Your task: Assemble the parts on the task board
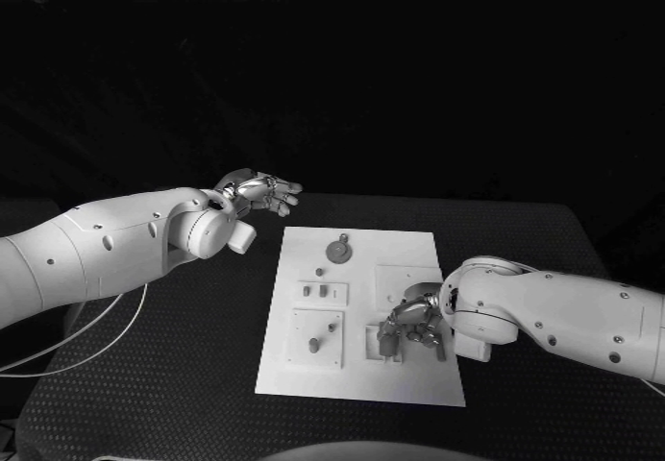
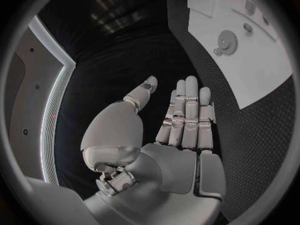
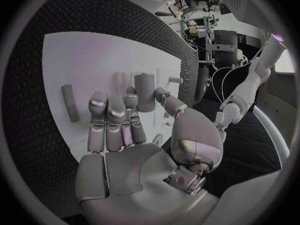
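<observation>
Head view: the task board (image 1: 363, 317) lies flat in the middle of the black counter (image 1: 166, 375). The left hand (image 1: 259, 192) hangs above the counter beyond the board's far left corner, apart from the board, and holds nothing. The right hand (image 1: 413, 325) is lowered over the board's near right area, its fingers pointing down at a block of fixtures there. A round gear-like part (image 1: 338, 251) lies near the board's far end. Two small parts (image 1: 320, 290) stand in a raised fixture at mid-board, and further small pieces (image 1: 322, 338) sit in a larger fixture nearer the robot.

Left wrist view: the left hand (image 2: 172, 130) is flat with its fingers extended side by side and the thumb apart; it is open. One corner of the board, carrying the gear-like part, shows beyond it.

Right wrist view: the right hand (image 3: 134, 135) hovers over the board with its thumb and fingers gripping an upright cylindrical part (image 3: 144, 91). The fingertips (image 3: 99, 101) appear to touch the cylinder. The part is held between thumb and fingers, so the hand reads as mostly closed. A loose bar-shaped part (image 3: 69, 102) lies flat on the board to one side.

Progress, as a judgement: several parts appear seated in fixtures, while the gear and the bar still lie loose. Assembly is therefore partial, and the right hand appears positioned to place the cylinder it holds
</observation>
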Controlling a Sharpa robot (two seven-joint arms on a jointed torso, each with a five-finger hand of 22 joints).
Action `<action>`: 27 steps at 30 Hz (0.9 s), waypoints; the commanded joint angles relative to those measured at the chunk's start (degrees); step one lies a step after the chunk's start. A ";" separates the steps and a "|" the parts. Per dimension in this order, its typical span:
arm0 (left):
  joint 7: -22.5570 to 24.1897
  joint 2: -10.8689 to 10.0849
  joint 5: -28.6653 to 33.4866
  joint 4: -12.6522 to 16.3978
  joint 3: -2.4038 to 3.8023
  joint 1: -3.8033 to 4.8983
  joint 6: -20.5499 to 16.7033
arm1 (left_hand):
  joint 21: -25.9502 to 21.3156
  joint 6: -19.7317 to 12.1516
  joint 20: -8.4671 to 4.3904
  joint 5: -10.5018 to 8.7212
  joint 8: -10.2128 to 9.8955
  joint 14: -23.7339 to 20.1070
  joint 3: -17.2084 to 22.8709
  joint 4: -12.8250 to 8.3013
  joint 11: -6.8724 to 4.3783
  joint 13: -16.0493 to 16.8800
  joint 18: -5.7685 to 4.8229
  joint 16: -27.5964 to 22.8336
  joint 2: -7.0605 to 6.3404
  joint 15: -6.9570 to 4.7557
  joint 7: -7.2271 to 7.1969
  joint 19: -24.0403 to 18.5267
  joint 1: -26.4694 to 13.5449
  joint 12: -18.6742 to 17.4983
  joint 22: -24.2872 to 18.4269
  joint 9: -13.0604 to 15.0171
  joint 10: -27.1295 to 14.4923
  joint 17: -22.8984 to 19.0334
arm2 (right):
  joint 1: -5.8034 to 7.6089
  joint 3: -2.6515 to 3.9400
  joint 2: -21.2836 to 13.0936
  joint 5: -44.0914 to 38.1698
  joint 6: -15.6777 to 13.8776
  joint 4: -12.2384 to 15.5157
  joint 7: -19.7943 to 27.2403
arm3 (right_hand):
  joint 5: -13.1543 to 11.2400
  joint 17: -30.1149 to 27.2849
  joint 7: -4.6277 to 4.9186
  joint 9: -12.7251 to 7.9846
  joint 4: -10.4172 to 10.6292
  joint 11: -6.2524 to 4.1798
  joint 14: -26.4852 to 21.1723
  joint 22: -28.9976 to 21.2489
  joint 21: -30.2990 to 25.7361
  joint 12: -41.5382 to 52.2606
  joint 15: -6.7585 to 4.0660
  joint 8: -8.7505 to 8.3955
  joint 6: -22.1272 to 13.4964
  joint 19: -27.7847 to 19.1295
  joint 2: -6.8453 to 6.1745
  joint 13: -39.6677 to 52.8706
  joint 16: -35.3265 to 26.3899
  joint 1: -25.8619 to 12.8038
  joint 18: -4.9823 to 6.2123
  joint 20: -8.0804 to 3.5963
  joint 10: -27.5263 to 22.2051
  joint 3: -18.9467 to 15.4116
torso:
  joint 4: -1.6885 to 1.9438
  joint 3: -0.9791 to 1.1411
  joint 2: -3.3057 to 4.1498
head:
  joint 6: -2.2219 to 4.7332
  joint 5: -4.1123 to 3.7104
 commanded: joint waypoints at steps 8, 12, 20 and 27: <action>0.35 0.01 0.26 0.18 0.03 0.11 0.79 | -0.32 -0.19 -0.39 0.12 0.37 0.32 0.05 0.24 -0.11 0.02 0.37 -0.36 -0.01 0.26 0.00 0.36 -0.47 0.34 0.12 -0.04 -0.36 0.11 | -0.91 0.00 1.26 -0.92 1.97 -1.26 -0.41 | 0.14 -0.14 0.17 -0.01 0.09 -0.01 -0.15 0.02 0.22 0.00 -0.19 -0.36 0.35 -0.04 0.11 -0.08 0.27 -0.81 3.39 0.26 -0.01 -0.28 | -0.10 -0.01 -0.04 | -0.33 0.36; 0.36 -0.05 0.26 0.21 0.04 0.11 0.72 | -0.33 -0.19 -0.39 0.12 0.37 0.32 0.06 0.25 -0.11 0.02 0.37 -0.37 -0.01 0.26 0.00 0.36 -0.48 0.35 0.13 -0.04 -0.37 0.13 | -1.02 0.00 1.39 -0.93 1.58 -1.32 -0.32 | 0.14 -0.15 0.18 -0.02 0.09 0.00 -0.17 0.02 0.23 0.00 -0.18 -0.39 0.34 -0.05 0.15 -0.09 0.28 -0.90 3.39 0.25 -0.03 -0.30 | -0.08 -0.01 -0.04 | -0.35 0.37; 0.34 0.00 0.26 0.21 0.04 0.11 0.80 | -0.34 -0.20 -0.39 0.12 0.37 0.32 0.06 0.28 -0.10 0.01 0.37 -0.40 -0.01 0.27 0.00 0.36 -0.50 0.36 0.15 -0.05 -0.39 0.15 | -1.33 0.00 1.64 -2.50 0.99 -0.98 -0.01 | 0.14 -0.17 0.19 -0.03 0.05 0.01 -0.20 0.01 0.25 0.00 -0.18 -0.43 0.33 -0.07 0.13 -0.09 0.30 -1.03 3.39 0.25 -0.07 -0.35 | -0.05 -0.03 -0.04 | -0.33 0.31; 0.31 -0.05 0.26 0.21 0.04 0.11 0.80 | -0.35 -0.20 -0.38 0.12 0.38 0.32 0.06 0.30 -0.10 0.01 0.37 -0.42 -0.01 0.27 0.00 0.37 -0.51 0.38 0.16 -0.05 -0.40 0.18 | -1.55 0.00 1.65 -2.43 1.19 -0.76 0.16 | 0.14 -0.23 0.21 -0.04 0.05 0.02 -0.26 -0.02 0.27 0.01 -0.17 -0.52 0.31 -0.11 -0.17 -0.12 0.32 -1.40 3.39 0.25 -0.14 -0.50 | -0.09 0.01 -0.06 | -0.43 0.43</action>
